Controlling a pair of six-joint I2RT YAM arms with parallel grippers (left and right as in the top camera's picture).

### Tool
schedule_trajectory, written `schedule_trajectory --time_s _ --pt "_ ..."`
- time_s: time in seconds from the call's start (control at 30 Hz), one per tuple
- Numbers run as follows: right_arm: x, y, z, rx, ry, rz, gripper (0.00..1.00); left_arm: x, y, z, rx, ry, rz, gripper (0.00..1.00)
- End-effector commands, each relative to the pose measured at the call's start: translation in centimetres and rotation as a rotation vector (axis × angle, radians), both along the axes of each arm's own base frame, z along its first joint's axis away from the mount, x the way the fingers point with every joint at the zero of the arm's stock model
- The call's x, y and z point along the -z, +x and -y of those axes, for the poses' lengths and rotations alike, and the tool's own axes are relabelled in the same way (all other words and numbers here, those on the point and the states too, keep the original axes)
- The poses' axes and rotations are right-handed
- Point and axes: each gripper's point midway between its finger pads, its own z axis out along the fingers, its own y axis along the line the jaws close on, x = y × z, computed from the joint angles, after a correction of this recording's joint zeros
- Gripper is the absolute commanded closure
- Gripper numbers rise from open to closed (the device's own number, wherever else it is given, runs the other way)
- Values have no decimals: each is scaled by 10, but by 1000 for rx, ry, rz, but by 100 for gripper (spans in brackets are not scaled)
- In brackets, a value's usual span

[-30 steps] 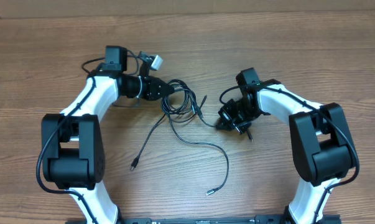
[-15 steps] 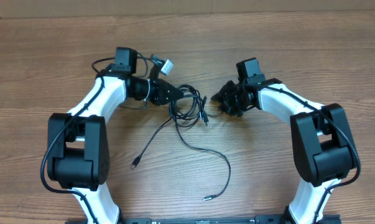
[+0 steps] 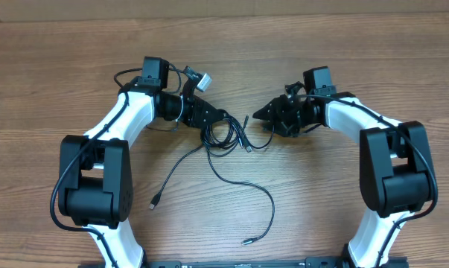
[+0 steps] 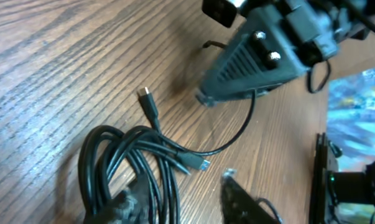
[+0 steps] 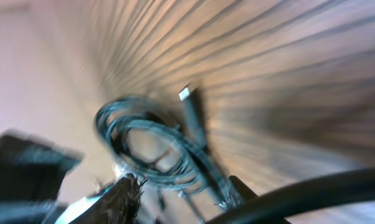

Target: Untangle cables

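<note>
The cables (image 3: 228,135) are thin black cords bunched in loops at the table's middle. One loose strand runs to a plug at the lower left (image 3: 155,201), another to a plug near the front (image 3: 247,241). My left gripper (image 3: 218,121) is open at the bunch. In the left wrist view (image 4: 181,202) the coil (image 4: 128,162) lies between the fingers, against the left one. My right gripper (image 3: 260,115) is just right of the bunch. In its blurred wrist view (image 5: 184,190) the fingers stand apart, facing the coil (image 5: 153,146). A strand (image 4: 237,134) curves from the bunch to under the right gripper (image 4: 243,62).
The wooden table (image 3: 53,67) carries only the cables. Both arm bases stand at the front corners. A white tag (image 3: 202,80) hangs on the left arm's own wiring. A thick out-of-focus black cord (image 5: 311,193) crosses the right wrist view.
My left gripper moved right and slightly forward, and the bunch shifted with it. My right gripper rose and moved slightly back, still at the bunch's right side. The loose strands slid a little.
</note>
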Motion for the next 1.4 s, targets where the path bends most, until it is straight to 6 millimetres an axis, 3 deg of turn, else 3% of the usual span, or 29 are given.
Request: schedule_trajectory --time_s 0.0,0.17,0.37,0.57,0.7,1.03,1.37 --pt "-13 -11 -14 -88 116 24 57 8 6 -6 -12 78 31 55" --pt "-13 -8 -13 -86 115 38 66 25 13 -16 -72 210 28 54" --pt "-25 -2 -13 -85 110 95 66 35 16 -13 -102 303 36 54" --pt "-47 8 -5 -45 16 194 65 39 18 -10 -110 350 51 63" --pt "-54 4 -13 -66 14 212 65 38 19 -9 -137 341 31 76" --pt "-20 -11 -42 -102 -248 242 60 38 19 -10 -140 340 28 83" --pt "-8 10 -36 -26 -518 390 54 38 19 -10 -140 341 29 83"
